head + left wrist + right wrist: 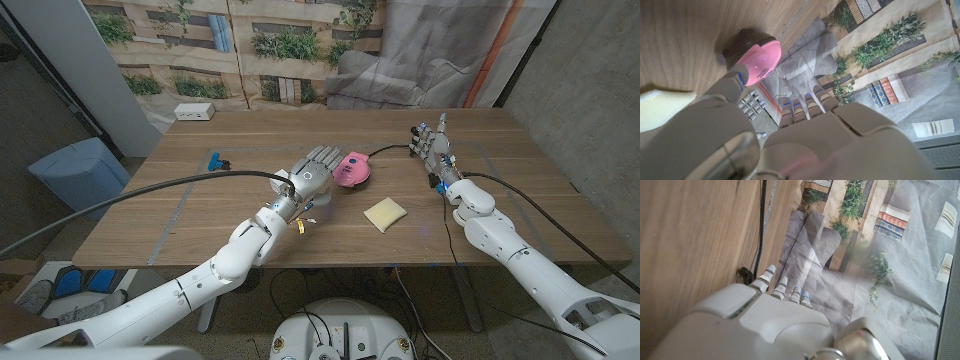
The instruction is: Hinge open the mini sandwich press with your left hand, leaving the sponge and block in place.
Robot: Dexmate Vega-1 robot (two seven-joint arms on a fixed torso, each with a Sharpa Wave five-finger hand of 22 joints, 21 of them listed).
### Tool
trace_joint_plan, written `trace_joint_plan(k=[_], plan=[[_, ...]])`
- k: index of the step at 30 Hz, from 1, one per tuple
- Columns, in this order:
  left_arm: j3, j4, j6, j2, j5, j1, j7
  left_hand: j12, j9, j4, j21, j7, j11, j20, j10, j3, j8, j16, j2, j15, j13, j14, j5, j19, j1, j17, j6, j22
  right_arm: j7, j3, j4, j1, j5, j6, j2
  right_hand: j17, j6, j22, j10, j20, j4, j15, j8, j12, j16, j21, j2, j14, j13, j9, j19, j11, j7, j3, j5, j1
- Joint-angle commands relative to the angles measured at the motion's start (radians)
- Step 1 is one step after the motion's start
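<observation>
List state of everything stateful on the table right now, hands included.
mini sandwich press: lid down, closed, cable attached
left hand: holds nothing, fingers apart, right beside the press
right hand: holds nothing, fingers extended, apart from the press
sponge: lying on the table, untouched
blue block: on the table, untouched

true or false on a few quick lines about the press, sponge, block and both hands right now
1. The pink sandwich press is closed. True.
2. The yellow sponge lies on top of the press. False: it lies on the table, nearer the robot, apart from the press.
3. The left hand is beside the press, fingers spread. True.
4. The right hand holds the blue block. False: the block lies across the table, beyond the left arm; that hand holds nothing.
</observation>
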Motion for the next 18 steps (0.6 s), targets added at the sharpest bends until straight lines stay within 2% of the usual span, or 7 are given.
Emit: trace_joint_plan(k=[1, 8, 13, 18], plan=[[0.04, 0.045, 0.058, -0.041, -0.005, -0.009, 0.003, 0.006, 0.002, 0.003, 0.003, -0.003, -0.002, -0.006, 0.012, -0.002, 0.007, 0.004, -0.003, 0.0, 0.002, 0.006, 0.001, 0.008, 0.015, 0.004, 0.016, 0.0, 0.0, 0.0, -0.001, 0.0, 0.0, -0.001, 0.0, 0.004, -0.005, 0.004, -0.007, 0.008, -0.001, -0.019, 0.004, 0.005, 0.003, 0.004, 0.09, -0.008, 0.005, 0.005, -0.001, 0.004, 0.002, -0.005, 0.006, 0.003], [0.064, 0.07, 0.085, -0.068, -0.012, -0.018, 0.016, 0.0, 0.002, 0.005, -0.004, -0.006, 0.001, -0.002, -0.003, -0.015, 0.004, -0.001, -0.022, 0.004, 0.002, -0.011, -0.004, -0.019, 0.028, 0.004, 0.011, 0.0, 0.0, 0.0, -0.001, 0.0, 0.0, -0.001, 0.0, 0.004, -0.006, 0.004, -0.007, 0.008, -0.001, -0.019, 0.004, 0.005, 0.003, 0.004, 0.09, -0.009, 0.005, 0.005, -0.002, 0.005, 0.002, -0.005, 0.006, 0.003], [0.079, 0.079, 0.08, -0.076, -0.029, -0.03, 0.023, -0.001, 0.002, 0.008, -0.006, 0.003, 0.001, -0.003, -0.008, -0.023, 0.001, -0.001, -0.03, 0.008, 0.002, -0.016, -0.006, -0.034, 0.032, 0.004, 0.005, 0.001, 0.0, 0.0, 0.0, 0.0, 0.0, -0.001, 0.0, 0.004, -0.005, 0.004, -0.006, 0.008, -0.001, -0.02, 0.004, 0.006, 0.003, 0.004, 0.09, -0.009, 0.005, 0.005, -0.001, 0.004, 0.001, -0.004, 0.006, 0.003], [0.089, 0.093, 0.061, -0.08, -0.054, -0.042, 0.06, 0.005, 0.002, 0.011, -0.006, 0.034, 0.022, -0.026, 0.007, -0.041, 0.003, 0.004, -0.046, 0.004, 0.001, -0.008, -0.011, -0.052, 0.038, 0.003, 0.012, 0.001, 0.0, 0.0, 0.0, 0.0, 0.0, 0.0, 0.0, 0.004, -0.005, 0.004, -0.007, 0.008, -0.001, -0.02, 0.004, 0.006, 0.003, 0.004, 0.09, -0.009, 0.005, 0.005, -0.002, 0.004, 0.001, -0.005, 0.006, 0.003]])
